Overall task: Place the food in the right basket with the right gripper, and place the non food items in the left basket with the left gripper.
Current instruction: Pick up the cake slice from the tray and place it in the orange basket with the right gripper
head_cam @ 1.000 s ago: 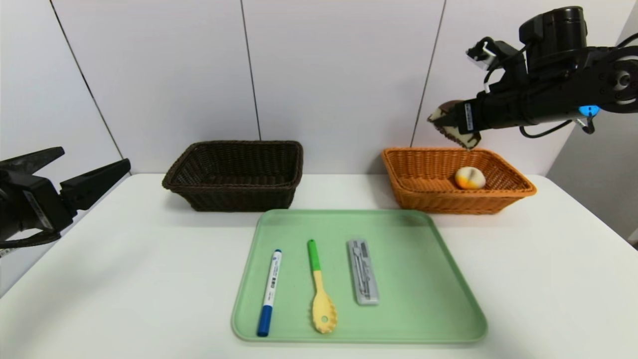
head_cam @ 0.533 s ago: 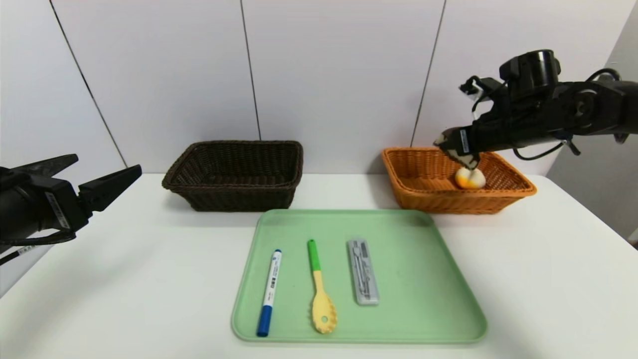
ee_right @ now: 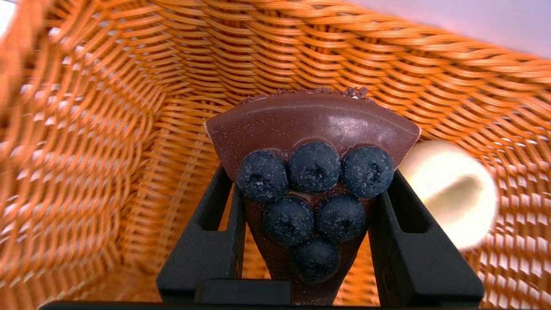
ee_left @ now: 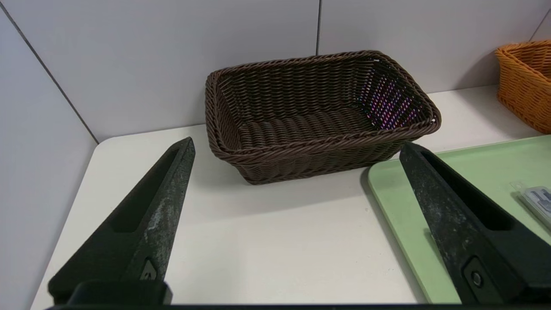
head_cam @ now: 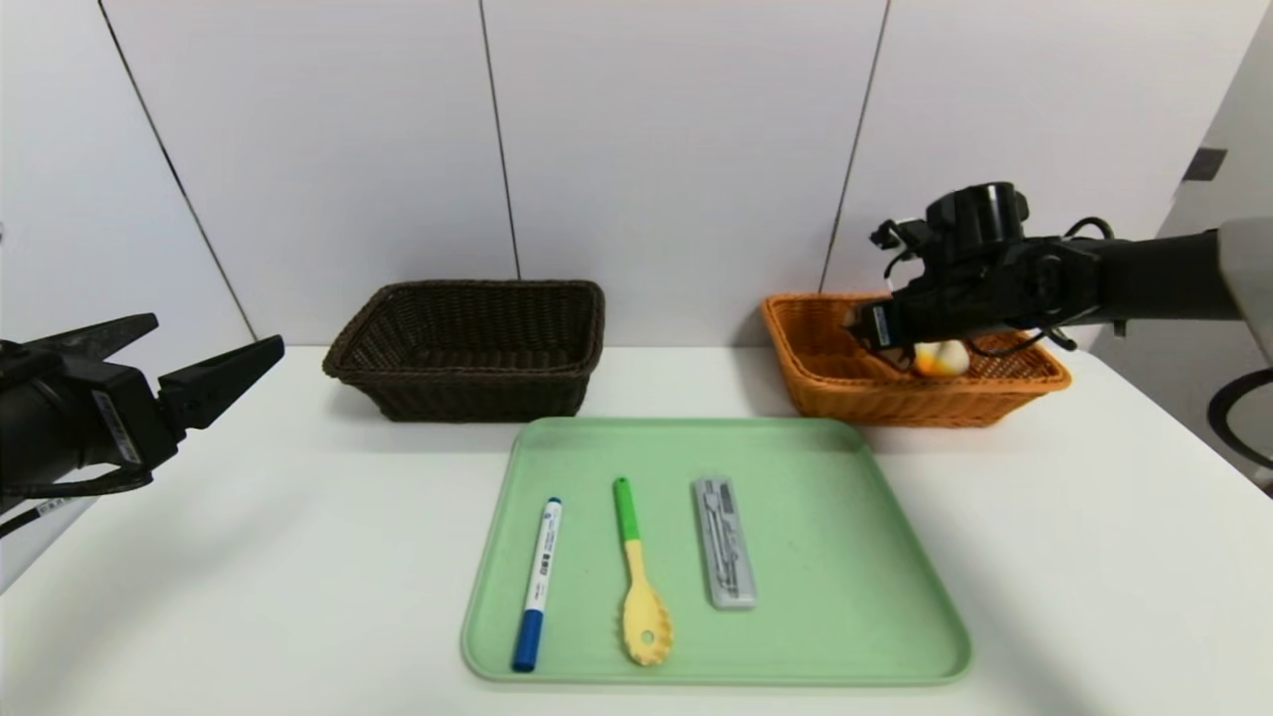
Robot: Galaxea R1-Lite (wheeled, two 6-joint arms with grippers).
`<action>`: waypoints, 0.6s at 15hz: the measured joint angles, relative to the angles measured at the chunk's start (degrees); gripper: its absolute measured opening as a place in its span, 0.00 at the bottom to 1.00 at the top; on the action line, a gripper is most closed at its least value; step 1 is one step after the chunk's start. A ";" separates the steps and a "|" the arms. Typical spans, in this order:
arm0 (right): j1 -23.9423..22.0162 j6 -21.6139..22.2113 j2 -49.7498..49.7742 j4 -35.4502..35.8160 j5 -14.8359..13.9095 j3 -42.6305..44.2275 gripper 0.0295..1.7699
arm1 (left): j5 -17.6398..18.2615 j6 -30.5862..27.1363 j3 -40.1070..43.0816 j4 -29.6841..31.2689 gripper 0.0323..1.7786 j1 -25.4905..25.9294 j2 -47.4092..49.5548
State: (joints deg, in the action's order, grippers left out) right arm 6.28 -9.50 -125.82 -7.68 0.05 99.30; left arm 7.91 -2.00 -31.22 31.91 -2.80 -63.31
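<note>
My right gripper (head_cam: 877,328) reaches down into the orange right basket (head_cam: 915,393). In the right wrist view this gripper (ee_right: 309,172) is shut on the brown cake wedge (ee_right: 310,125), which is topped with dark berries and hangs just above the basket floor (ee_right: 86,129). The cream bun (head_cam: 942,358) lies in the basket beside it, and its pale side (ee_right: 452,193) shows past one finger. My left gripper (head_cam: 214,333) hovers open at the table's left edge, empty, pointing at the dark brown left basket (head_cam: 467,288). Marker (head_cam: 537,582), yellow spoon (head_cam: 641,587) and grey case (head_cam: 724,542) lie on the tray.
A green tray (head_cam: 845,597) sits in the middle of the white table, in front of both baskets. The left wrist view shows the brown basket's rim (ee_left: 327,142), the tray's corner (ee_left: 473,172) and one end of the case (ee_left: 538,200). A panelled wall stands behind the baskets.
My right arm has come down with the cake wedge from above the orange basket into it. My left gripper has shifted slightly to the right.
</note>
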 joint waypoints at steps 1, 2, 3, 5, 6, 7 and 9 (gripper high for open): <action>0.00 0.02 -0.76 0.38 -0.02 0.01 0.44 | 0.02 -0.01 0.00 0.02 0.95 0.00 0.02; 0.06 0.05 -1.30 0.41 -0.02 0.01 0.44 | 0.02 -0.01 0.00 0.05 0.95 0.00 0.05; 0.06 0.05 -1.74 0.46 -0.05 0.01 0.44 | 0.02 0.00 0.02 0.05 0.95 0.00 0.07; 0.02 0.07 -2.22 0.35 -0.07 0.04 0.44 | 0.02 0.10 0.09 0.05 0.95 0.00 0.11; 0.02 0.10 -2.33 0.24 -0.07 0.04 0.47 | 0.02 0.10 0.13 0.05 0.95 0.00 0.16; 0.02 0.13 -2.43 0.30 -0.49 0.04 0.53 | 0.05 0.05 0.27 0.05 0.95 0.00 0.29; 0.05 0.24 -2.54 0.85 -2.05 0.11 0.63 | 0.05 -0.01 0.41 -0.05 0.95 0.00 0.60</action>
State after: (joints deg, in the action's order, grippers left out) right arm 6.33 -9.25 -128.35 -6.83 -2.00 99.41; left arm 7.96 -2.01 -30.81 31.87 -2.80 -62.71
